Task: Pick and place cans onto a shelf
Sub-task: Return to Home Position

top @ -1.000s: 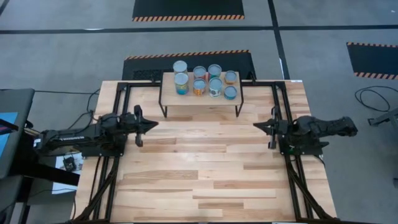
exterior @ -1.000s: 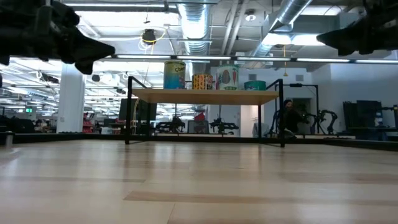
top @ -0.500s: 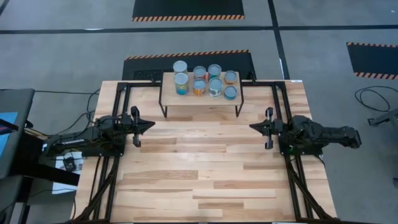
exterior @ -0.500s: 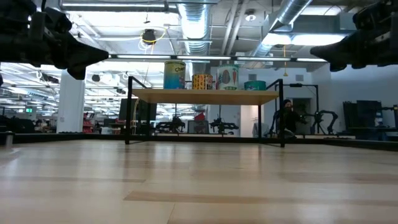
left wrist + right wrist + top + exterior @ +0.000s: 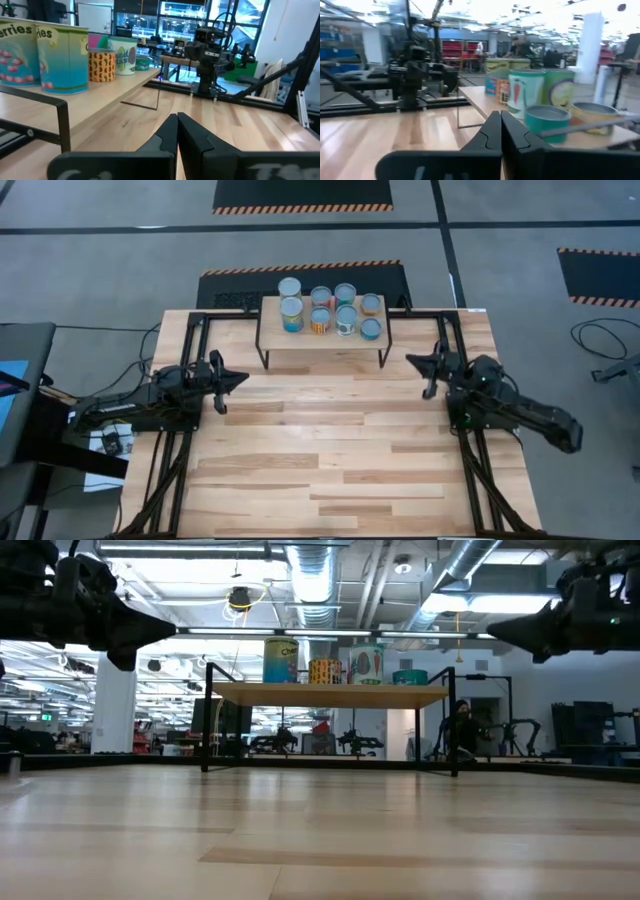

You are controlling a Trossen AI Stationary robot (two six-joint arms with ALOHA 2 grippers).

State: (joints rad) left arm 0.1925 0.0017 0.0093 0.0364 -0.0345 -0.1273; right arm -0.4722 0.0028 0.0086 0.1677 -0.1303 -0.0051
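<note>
Several cans (image 5: 330, 310) stand upright on the light wood top of the shelf (image 5: 322, 340), whose black legs rest on the table at the far middle. They also show in the low view (image 5: 340, 664), the left wrist view (image 5: 62, 52) and the right wrist view (image 5: 540, 100). My left gripper (image 5: 243, 378) is shut and empty, above the table left of the shelf. My right gripper (image 5: 410, 361) is shut and empty, right of the shelf's near corner.
Black metal frames (image 5: 180, 450) run along the table's left and right sides. A black mat with striped edge (image 5: 300, 280) lies beyond the far edge. The wooden tabletop (image 5: 320, 460) stretches in front of the shelf.
My right gripper has swung toward the table's far edge and the shelf, its arm turning so it now slants from the near right. My left gripper has drawn back slightly toward the table's left edge. The cans have stayed in place.
</note>
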